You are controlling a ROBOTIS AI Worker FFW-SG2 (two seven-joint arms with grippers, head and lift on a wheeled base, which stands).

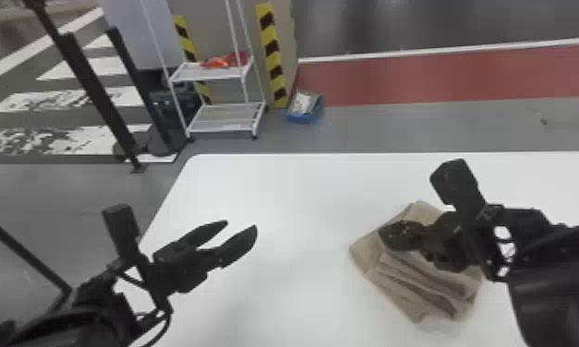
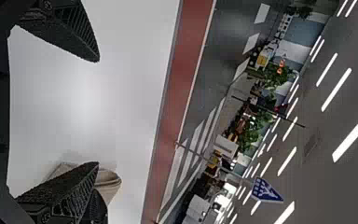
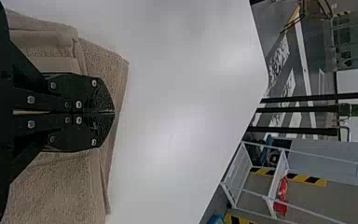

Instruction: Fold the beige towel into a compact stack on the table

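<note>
Near the white desk's left edge (image 1: 169,196), black left gripper (image 1: 242,223) gapes; black right gripper (image 3: 114,112), closed, perhaps flattens folded beige towel (image 1: 413,281).

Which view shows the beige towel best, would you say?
The head view: it takes in most of the towel despite the right claw. The right wrist view gives a closer, partial look; the left wrist view, a small part beyond the left claw.

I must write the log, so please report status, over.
Left gripper open above table. Right gripper shut over beige towel, folded, creased. Right gripper partly hides towel in head view.
</note>
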